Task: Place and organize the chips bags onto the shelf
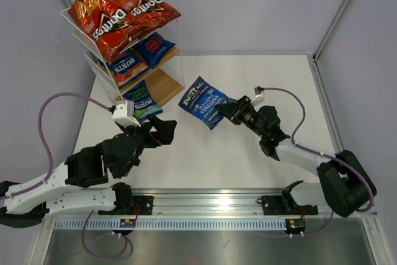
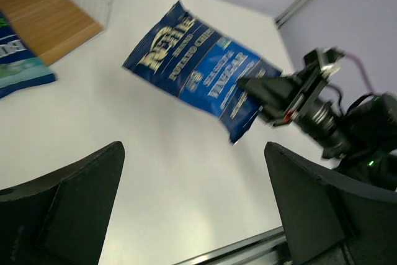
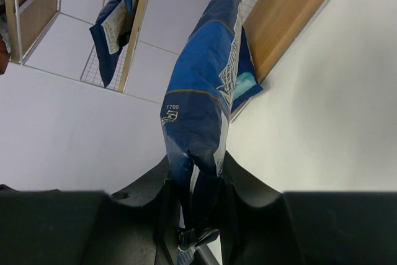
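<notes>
The right gripper (image 3: pixel 195 175) is pinched almost shut on the crimped end seam of a dark blue Kettle chips bag (image 1: pixel 201 102). The bag juts out from the fingers toward the far left corner of the table (image 1: pixel 248 153), raised clear of the white surface around mid-table. Just beyond its free end stands the shelf (image 1: pixel 164 85), a three-tier white wire rack in that far left corner. Two red Doritos bags (image 1: pixel 102 20) crowd the top tier and two Burts bags (image 1: pixel 127 66) lie on the middle one. Another Burts bag (image 1: pixel 141 100) lies at the bottom tier's front, hanging over its front edge. The left gripper (image 1: pixel 162 130) waits nearer the left edge with its jaws spread wide and nothing between them, close to that overhanging bag.

The hold looks like the weak point. Gripped by one seam only, the glossy bag may sag, swing or slip free on the way in. Its leading corner could snag the thin wire, or shove the overhanging bag off the bottom board. The two arms also sit near enough to clash.
</notes>
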Action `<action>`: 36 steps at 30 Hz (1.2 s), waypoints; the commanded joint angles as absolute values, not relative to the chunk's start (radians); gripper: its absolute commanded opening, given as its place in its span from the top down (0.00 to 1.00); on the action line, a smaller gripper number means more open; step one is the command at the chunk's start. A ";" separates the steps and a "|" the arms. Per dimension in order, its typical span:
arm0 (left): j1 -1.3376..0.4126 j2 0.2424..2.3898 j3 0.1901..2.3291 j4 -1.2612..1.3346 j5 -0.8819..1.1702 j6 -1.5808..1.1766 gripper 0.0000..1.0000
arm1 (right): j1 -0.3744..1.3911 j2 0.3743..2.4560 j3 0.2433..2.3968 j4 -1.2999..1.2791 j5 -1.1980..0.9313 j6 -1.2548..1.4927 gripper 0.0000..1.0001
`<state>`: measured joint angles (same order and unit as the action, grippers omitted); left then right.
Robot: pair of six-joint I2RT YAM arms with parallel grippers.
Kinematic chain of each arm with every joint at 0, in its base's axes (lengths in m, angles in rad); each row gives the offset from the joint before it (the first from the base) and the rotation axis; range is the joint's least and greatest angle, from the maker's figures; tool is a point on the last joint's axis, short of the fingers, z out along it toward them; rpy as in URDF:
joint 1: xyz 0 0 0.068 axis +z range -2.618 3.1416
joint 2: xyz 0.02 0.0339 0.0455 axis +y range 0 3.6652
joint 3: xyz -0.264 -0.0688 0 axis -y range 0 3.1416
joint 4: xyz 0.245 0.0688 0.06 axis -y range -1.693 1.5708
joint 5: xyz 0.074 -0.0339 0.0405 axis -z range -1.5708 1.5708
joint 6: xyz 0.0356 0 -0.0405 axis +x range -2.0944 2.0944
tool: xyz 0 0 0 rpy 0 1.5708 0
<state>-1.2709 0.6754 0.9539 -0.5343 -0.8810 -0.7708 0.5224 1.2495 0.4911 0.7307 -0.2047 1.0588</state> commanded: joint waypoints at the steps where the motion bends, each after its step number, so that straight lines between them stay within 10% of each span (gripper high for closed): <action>1: -1.267 0.692 1.067 -0.981 -0.910 -0.819 0.01 | 0.525 1.386 0.603 0.991 -0.241 1.035 0.76; 36: -1.262 0.379 0.939 -1.016 -0.991 -0.647 0.01 | 0.716 2.341 1.500 0.896 0.052 1.075 0.78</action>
<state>-1.2667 0.3866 0.9459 -1.0512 -0.9768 -0.6544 0.6914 2.3173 1.4296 0.9119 -0.0147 1.1175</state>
